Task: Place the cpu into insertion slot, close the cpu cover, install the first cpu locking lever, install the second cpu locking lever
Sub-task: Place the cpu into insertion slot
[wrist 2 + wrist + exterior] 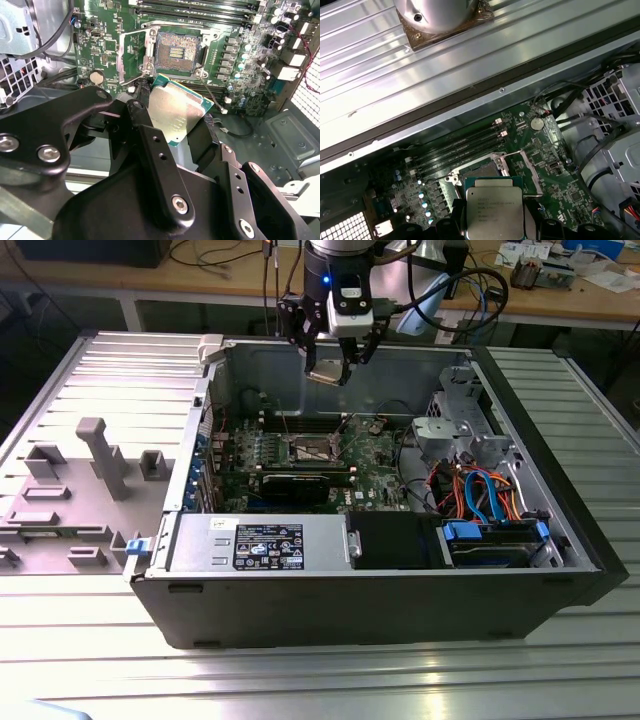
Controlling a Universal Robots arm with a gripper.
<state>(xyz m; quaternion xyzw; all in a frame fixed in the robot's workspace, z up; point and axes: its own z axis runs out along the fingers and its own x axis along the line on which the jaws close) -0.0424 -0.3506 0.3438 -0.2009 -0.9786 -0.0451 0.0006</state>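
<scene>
The cpu (177,112) in the tool (331,368), above the insertion slot (178,51) inside the case (350,610).

Table: ribbed aluminium table (300,680), lying below the gripper (335,368) and reaching out past it on both sides of the exterior view.
Workbench: wooden workbench (200,285) behind the gripper, running across the back of the scene on a white leg (128,312).
Bench clutter: loose cables (215,255) behind the gripper towards the exterior view's left; papers and small boxes (545,265) well off towards the exterior view's right.
Under the bench: dark, contents not clear.
Fixtures: grey moulded holders (100,455) on the table, well apart from the gripper on the exterior view's left.
Light: bright glare (420,675) on the table's near edge, far below the gripper.
</scene>
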